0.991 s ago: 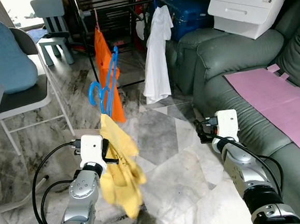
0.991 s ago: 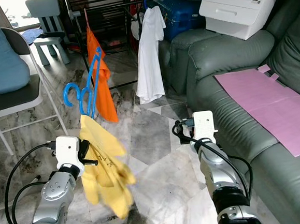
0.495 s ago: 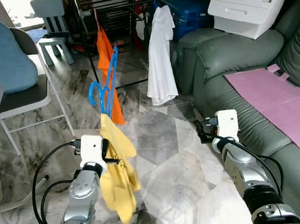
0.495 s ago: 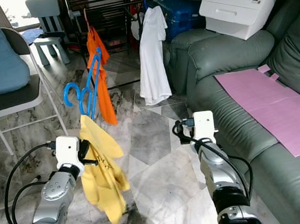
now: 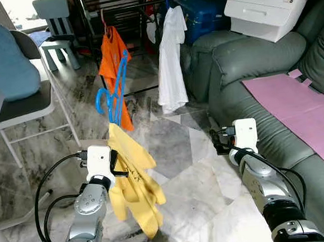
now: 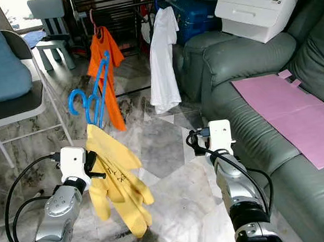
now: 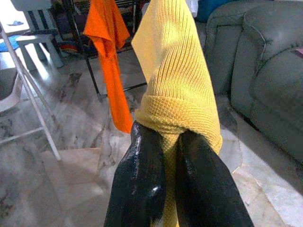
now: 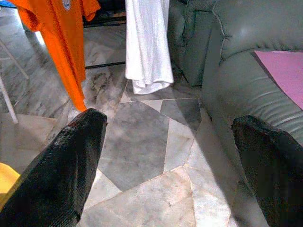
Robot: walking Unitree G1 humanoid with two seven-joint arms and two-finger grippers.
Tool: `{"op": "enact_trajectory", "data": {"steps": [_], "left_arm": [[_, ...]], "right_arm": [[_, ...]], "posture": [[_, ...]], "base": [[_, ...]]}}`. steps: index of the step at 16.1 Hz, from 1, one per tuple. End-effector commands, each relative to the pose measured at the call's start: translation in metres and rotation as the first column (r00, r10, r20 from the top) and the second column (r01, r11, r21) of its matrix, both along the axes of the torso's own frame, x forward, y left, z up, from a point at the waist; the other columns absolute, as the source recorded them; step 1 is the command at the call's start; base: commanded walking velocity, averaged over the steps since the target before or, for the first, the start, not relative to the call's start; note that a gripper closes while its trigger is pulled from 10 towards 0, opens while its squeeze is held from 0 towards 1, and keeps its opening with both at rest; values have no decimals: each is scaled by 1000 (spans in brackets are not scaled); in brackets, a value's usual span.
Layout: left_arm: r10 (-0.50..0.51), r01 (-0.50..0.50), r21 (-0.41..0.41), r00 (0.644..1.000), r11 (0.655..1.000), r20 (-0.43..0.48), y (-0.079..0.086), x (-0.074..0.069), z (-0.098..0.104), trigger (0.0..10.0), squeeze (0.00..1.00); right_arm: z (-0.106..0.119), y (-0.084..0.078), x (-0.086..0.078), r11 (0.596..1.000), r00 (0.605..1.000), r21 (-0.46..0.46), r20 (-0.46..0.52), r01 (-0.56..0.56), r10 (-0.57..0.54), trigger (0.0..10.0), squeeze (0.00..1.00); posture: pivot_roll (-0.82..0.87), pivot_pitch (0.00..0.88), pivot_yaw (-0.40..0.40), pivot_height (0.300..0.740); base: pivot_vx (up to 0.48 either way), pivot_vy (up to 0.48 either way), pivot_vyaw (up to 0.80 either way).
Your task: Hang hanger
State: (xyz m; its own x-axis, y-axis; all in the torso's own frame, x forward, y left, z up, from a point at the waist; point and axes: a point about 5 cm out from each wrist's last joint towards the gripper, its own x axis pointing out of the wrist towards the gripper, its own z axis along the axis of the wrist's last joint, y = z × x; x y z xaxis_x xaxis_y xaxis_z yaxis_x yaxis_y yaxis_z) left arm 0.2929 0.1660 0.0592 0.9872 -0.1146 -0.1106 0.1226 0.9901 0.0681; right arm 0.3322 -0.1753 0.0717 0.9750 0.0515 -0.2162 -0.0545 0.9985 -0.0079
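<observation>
1. The left claw (image 7: 173,156) is clamped on a yellow garment (image 5: 134,185) with a blue hanger (image 5: 113,91) rising from it, held above the marble floor (image 5: 181,147).
2. The right claw (image 8: 165,156) hovers with fingers spread wide, holding nothing, beside the green sofa (image 5: 247,64).
3. An orange shirt (image 5: 114,63) and a white shirt (image 5: 168,59) hang on the dark rack (image 6: 114,12) ahead.

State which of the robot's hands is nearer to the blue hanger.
Left. The left hand grips the yellow garment on the blue hanger; the right hand, open, hangs apart beside the sofa.
</observation>
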Motion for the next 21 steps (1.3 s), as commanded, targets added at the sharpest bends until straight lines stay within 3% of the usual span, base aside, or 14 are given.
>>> {"op": "enact_trajectory", "data": {"steps": [1, 14, 15, 16, 17, 21], "left_arm": [[12, -12, 1, 999, 1000, 46, 3, 4, 11, 902, 0], [12, -12, 1, 999, 1000, 46, 3, 4, 11, 902, 0], [86, -86, 22, 996, 996, 9, 3, 4, 7, 10000, 0], [146, -144, 48, 989, 988, -32, 3, 3, 2, 10000, 0], [155, -153, 52, 987, 987, -40, 4, 3, 1, 10000, 0], [156, -153, 51, 987, 987, -41, 0, 3, 1, 10000, 0]], "right_arm": [[4, -2, 1, 1000, 1000, 1, 8, 12, -12, 10000, 0], [4, -2, 1, 1000, 1000, 1, 8, 12, -12, 10000, 0], [-5, 8, -5, 1000, 998, 12, -55, -6, 6, 10000, 0], [-14, 21, -12, 998, 992, 27, -113, -54, 57, 10000, 0], [-16, 23, -13, 997, 990, 30, -125, -66, 69, 10000, 0], [-15, 21, -12, 997, 986, 35, -149, -69, 74, 10000, 0]], "posture": [[-130, 21, 0, 740], [-130, 21, 0, 740], [-117, 52, -3, 740], [-117, 50, -5, 740], [-118, 49, -6, 740], [-121, 45, -8, 740]], "base": [[0, 0, 0], [0, 0, 0], [0, 0, 0], [0, 0, 0], [0, 0, 0], [0, 0, 0]]}}
